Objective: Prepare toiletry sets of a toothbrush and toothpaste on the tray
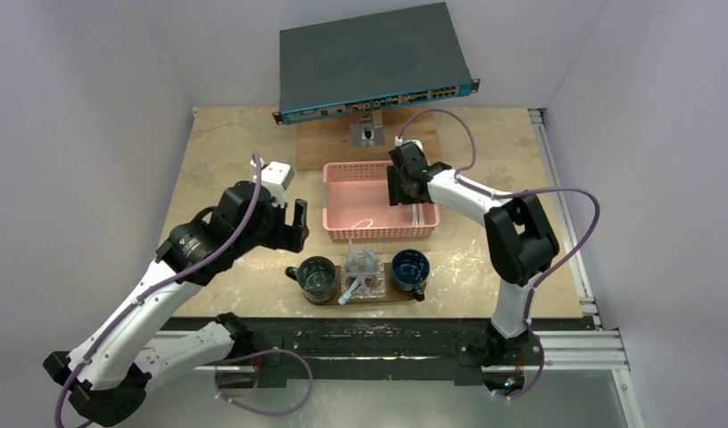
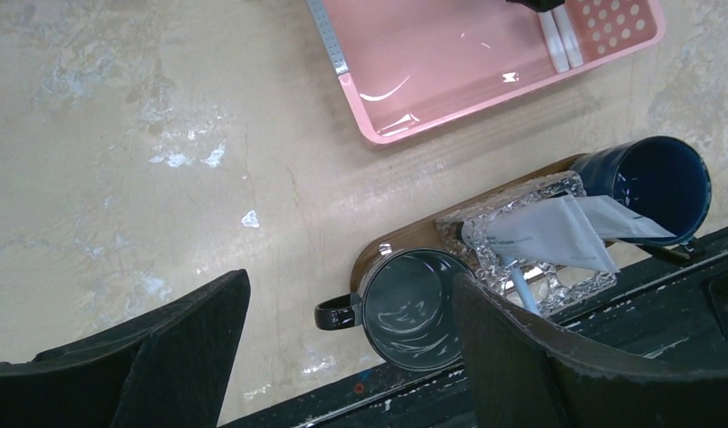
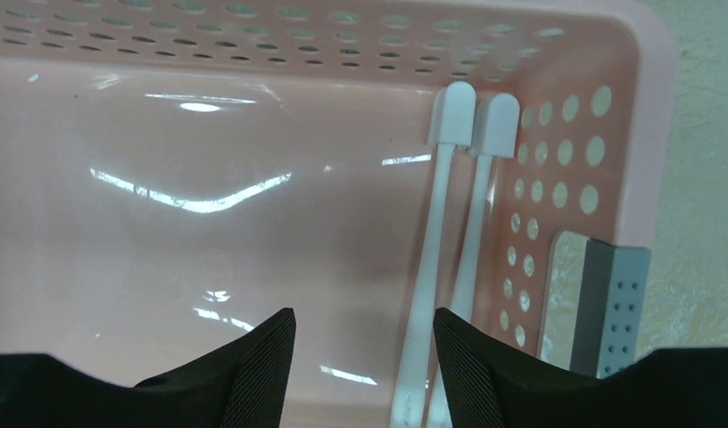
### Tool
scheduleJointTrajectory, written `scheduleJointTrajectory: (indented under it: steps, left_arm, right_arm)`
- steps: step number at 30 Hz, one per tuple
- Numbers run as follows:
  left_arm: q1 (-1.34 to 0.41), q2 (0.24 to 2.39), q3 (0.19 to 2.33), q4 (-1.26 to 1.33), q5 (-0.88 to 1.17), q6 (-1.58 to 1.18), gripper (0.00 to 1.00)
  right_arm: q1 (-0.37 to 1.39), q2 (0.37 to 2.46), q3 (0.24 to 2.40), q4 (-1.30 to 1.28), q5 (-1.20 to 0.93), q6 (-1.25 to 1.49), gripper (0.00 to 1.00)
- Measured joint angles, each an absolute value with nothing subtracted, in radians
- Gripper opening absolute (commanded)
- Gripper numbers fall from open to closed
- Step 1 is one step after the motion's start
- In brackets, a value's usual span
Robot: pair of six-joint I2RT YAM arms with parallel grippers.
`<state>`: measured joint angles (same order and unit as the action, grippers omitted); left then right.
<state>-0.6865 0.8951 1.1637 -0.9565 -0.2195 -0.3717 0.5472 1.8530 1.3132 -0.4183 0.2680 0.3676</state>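
Two slim white toothbrushes (image 3: pixel 450 223) lie side by side along the right wall of the pink basket (image 1: pixel 378 201). My right gripper (image 3: pixel 363 314) is open and empty low inside the basket (image 3: pixel 253 178), with its right finger (image 3: pixel 485 366) next to the brushes. It also shows in the top view (image 1: pixel 403 190). The dark-brown tray (image 1: pixel 385 294) holds two mugs and a cut-glass holder (image 2: pixel 530 259) with two white toothpaste tubes (image 2: pixel 548 234) and a white brush handle (image 2: pixel 524 290). My left gripper (image 2: pixel 350 281) is open and empty above the table left of the tray; it also shows in the top view (image 1: pixel 300 223).
A grey-green mug (image 2: pixel 412 308) stands on the tray's left end and a blue mug (image 2: pixel 650 183) on its right end. A network switch (image 1: pixel 374 62) on a wooden stand stands behind the basket. A grey metal strip (image 2: pixel 329 36) lies along the basket's side.
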Motion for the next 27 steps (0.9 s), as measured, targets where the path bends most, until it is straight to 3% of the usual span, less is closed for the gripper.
scheduleJointTrajectory:
  steps: [8,27]
  left_arm:
    - [-0.666,0.895,1.082,-0.901,-0.182,-0.337,0.84]
    - [-0.628,0.891,1.031,-0.85,-0.134,-0.304,0.84]
  right_arm:
    - [0.542,1.931,1.369,-0.418,0.275,0.371,0.56]
    - [0.504,2.014,1.394,-0.408,0.291,0.397,0.62]
